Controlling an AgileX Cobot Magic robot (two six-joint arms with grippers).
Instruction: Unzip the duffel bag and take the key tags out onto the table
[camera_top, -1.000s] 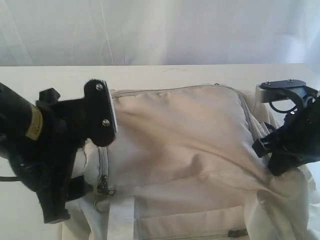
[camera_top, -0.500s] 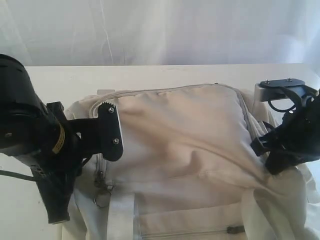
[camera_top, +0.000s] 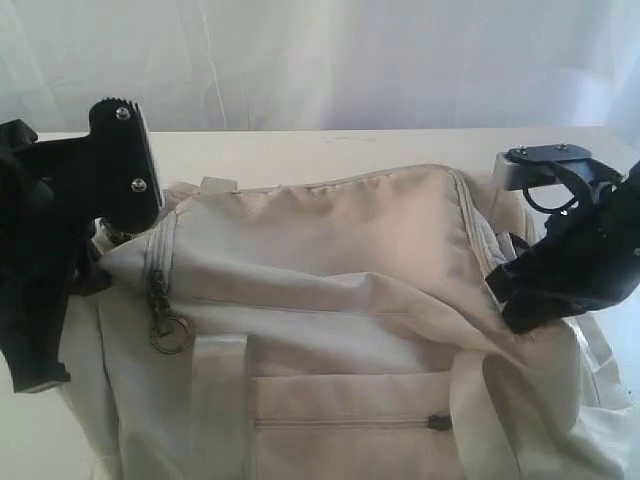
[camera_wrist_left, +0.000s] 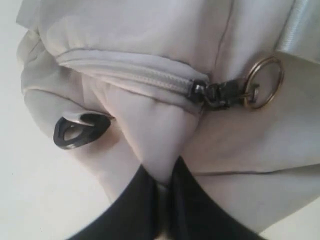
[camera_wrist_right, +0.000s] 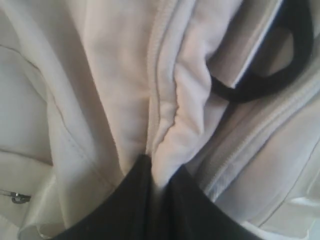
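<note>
Cream-beige duffel bag (camera_top: 330, 250), grey zippers (camera_wrist_left: 150, 80), white table (camera_top: 300, 145)

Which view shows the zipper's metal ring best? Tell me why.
The left wrist view: the ring hangs close and sharp off the bag's zipper pull. The exterior view shows it small; the right wrist view does not show it.

Soft, even light, brightest on the far backdrop; the worktop (camera_top: 330, 145) nearly washes out. Shadows stay faint. All three views are slightly blurred (wrist views most).
</note>
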